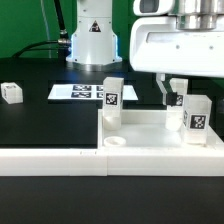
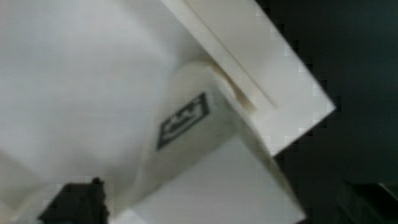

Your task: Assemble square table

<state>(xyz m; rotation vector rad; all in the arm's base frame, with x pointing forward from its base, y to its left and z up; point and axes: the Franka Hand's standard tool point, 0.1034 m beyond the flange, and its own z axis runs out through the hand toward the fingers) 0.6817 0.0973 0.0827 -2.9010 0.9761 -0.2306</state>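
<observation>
The white square slab [image 1: 150, 128] lies on the black table, with an open corner hole [image 1: 116, 141] at its near left. One tagged white leg [image 1: 112, 97] stands at the far left corner and another [image 1: 196, 115] at the far right. My gripper [image 1: 172, 97] hangs over the near right corner, its dark fingers on either side of a third leg [image 1: 179, 99]. In the wrist view that leg [image 2: 196, 125] lies between the fingers [image 2: 80, 200], which stand wide apart; my gripper [image 2: 222, 205] looks open. A fourth leg [image 1: 11, 93] lies loose far to the exterior view's left.
The marker board [image 1: 80, 92] lies flat behind the slab, before the robot base [image 1: 92, 35]. A long low white border wall [image 1: 55, 160] runs along the front edge of the table.
</observation>
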